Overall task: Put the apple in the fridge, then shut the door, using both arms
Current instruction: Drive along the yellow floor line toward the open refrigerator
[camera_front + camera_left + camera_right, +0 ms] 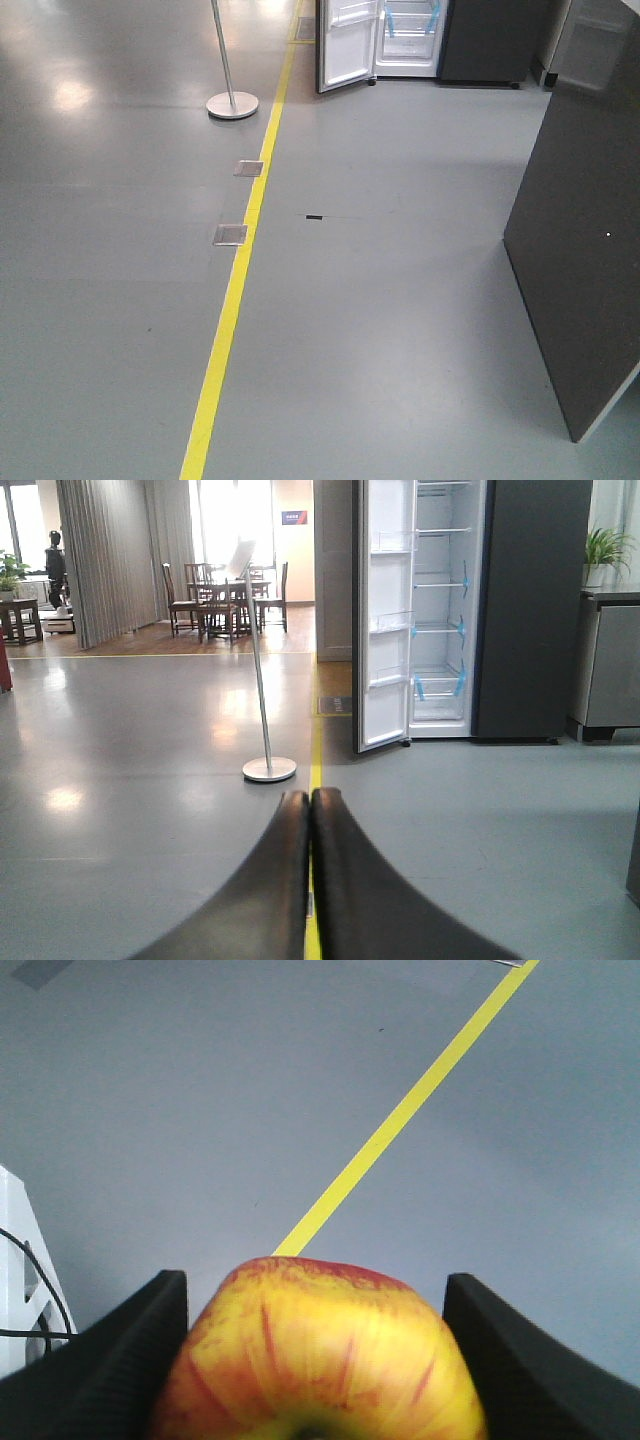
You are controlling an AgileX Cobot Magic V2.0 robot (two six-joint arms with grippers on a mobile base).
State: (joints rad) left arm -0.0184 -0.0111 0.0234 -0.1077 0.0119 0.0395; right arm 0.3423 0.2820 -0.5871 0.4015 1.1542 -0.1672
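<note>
The right end effector (pixel 315 1295) pinches a round red-and-yellow apple (pixel 320 1360). Well away from the tall dark grey fridge (pixel 520 610), whose white-lined door (pixel 385 630) stands open, the left end effector (pixel 309 810) is pressed together.

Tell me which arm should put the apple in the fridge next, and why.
Right. The right gripper holds the apple. The left gripper is shut and empty, better kept for the door of the open fridge ahead.
</note>
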